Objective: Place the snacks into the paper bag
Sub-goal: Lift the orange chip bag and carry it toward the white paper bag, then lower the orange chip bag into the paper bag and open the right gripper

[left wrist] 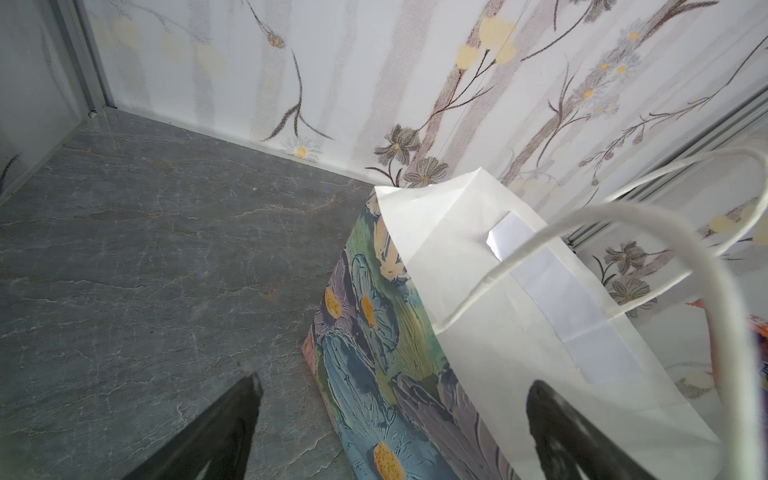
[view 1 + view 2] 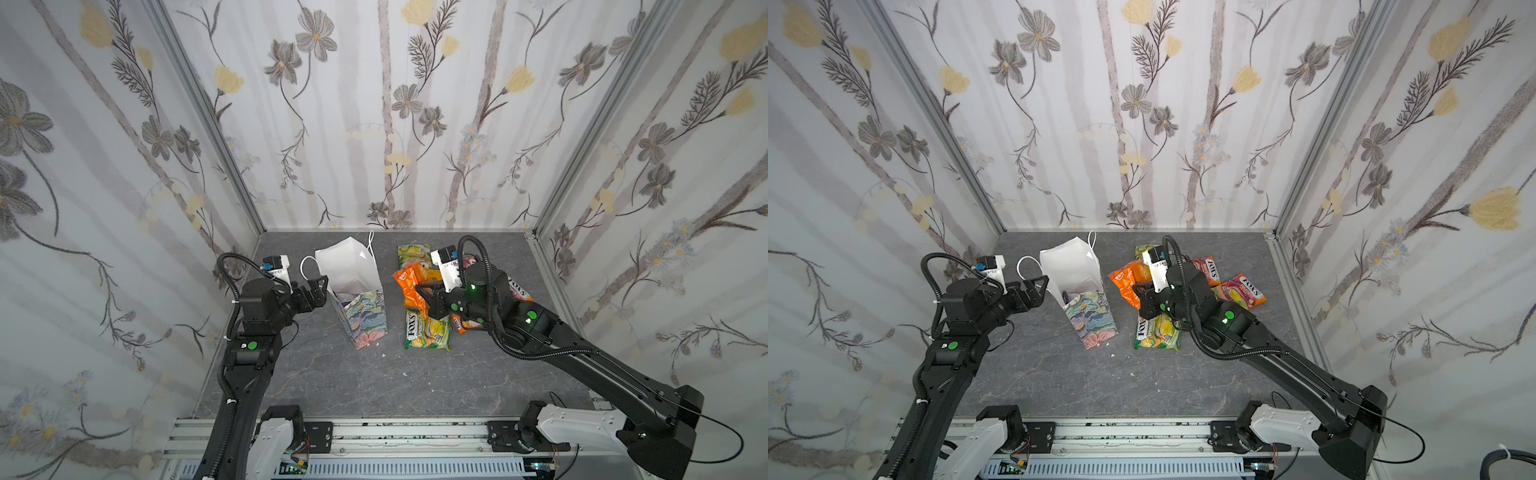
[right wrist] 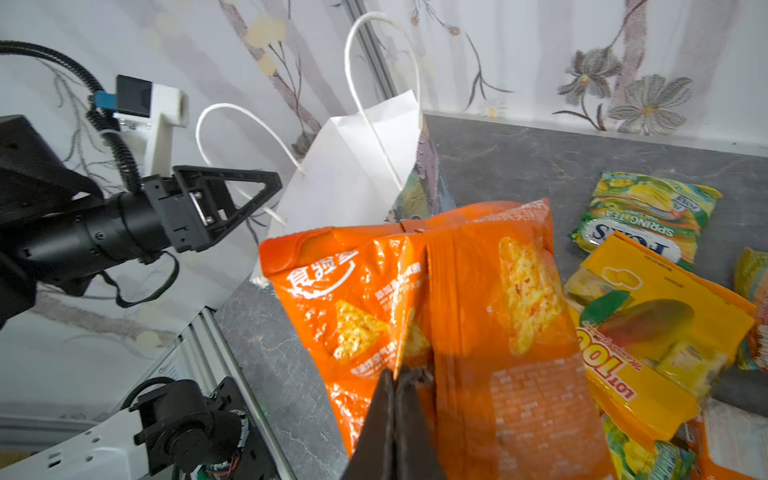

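Right fingers (image 3: 384,432) pinch orange packet (image 3: 457,291) — left fingers (image 1: 216,436) wide at paper bag (image 1: 478,286)

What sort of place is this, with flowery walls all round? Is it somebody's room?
Probably a small robot test booth, not a room. Flowered wallpaper panels sit in bare metal frame posts. A black left arm and a black right arm are mounted on a metal rail beside a grey stone-look tabletop.

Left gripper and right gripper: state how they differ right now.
The left gripper is open and holds nothing; the right gripper is shut on an orange packet. The left gripper sits at the rim of the paper bag; the right gripper is over the snack pile. Both have black triangular fingers.
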{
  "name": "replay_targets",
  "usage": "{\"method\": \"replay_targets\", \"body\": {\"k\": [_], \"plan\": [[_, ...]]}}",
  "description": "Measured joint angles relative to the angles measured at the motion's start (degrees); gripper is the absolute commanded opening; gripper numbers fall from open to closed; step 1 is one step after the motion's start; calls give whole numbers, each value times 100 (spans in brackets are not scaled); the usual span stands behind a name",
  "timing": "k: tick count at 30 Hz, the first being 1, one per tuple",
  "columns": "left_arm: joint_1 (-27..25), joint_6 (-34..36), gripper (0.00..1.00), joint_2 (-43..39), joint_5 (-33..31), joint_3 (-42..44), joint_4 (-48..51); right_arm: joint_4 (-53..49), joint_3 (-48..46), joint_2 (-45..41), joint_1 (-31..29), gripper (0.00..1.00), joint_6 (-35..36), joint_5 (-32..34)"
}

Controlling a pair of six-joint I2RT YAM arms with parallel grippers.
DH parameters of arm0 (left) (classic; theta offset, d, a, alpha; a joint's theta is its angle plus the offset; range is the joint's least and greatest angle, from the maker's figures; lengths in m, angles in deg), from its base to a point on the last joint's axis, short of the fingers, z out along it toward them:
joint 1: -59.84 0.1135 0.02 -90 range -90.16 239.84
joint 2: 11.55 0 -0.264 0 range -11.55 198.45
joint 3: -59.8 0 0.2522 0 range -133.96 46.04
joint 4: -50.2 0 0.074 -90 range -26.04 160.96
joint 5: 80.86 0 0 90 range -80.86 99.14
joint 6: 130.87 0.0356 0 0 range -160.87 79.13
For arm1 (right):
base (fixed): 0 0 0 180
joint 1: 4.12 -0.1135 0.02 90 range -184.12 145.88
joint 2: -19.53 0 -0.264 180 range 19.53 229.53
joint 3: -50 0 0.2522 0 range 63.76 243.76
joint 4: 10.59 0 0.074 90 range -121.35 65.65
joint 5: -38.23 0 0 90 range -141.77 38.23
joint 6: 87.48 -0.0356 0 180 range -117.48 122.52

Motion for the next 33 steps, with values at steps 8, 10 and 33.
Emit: {"method": "replay_targets", "body": {"k": [8, 10, 33], "plan": [[0, -17, 100, 105, 299, -35, -52, 284, 662, 372, -192, 0, 96, -629], [0, -55, 100, 111, 455, -44, -155, 380, 898, 518, -247, 0, 109, -929], [0, -7, 100, -55, 37, 90, -155, 1587, 2511, 2446, -509, 0, 131, -2562]]}}
